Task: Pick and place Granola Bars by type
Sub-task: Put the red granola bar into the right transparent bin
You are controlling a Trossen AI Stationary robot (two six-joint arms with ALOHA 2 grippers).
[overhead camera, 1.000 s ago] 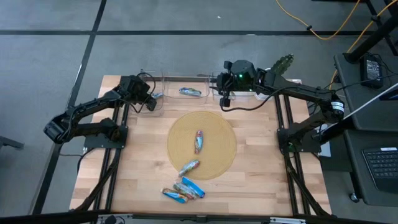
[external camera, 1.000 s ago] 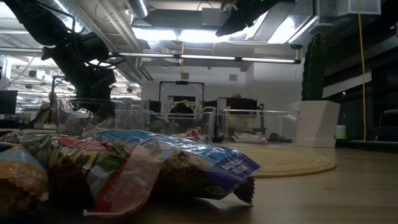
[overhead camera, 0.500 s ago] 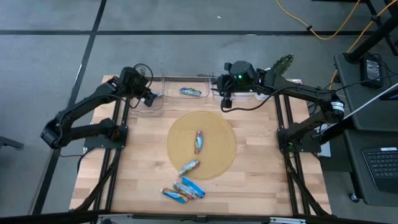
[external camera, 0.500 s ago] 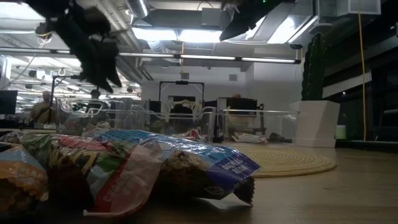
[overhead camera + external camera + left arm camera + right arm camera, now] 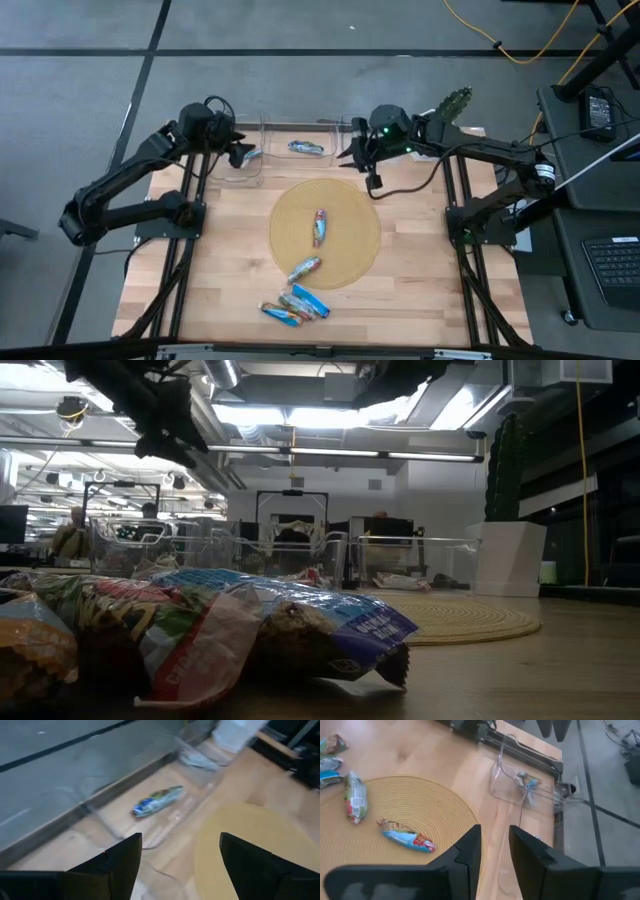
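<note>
Left claw (image 5: 238,152), fingers apart and empty, hangs over the clear bins (image 5: 300,140) at the counter's (image 5: 420,260) far edge. Right claw (image 5: 362,160): narrow gap, empty. Granola Bars (image 5: 295,305) cluster near the front edge; two lie on the round mat (image 5: 350,235).

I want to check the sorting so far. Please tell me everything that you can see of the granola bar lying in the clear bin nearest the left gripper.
The granola bar is a small shiny wrapped bar, mostly blue and white with some green and yellow. It lies flat and alone on the floor of the clear bin, at an angle to the walls and apart from them as far as shows. The left gripper hangs open above, touching neither. In the high view the bar sits near the bin's middle.
</note>
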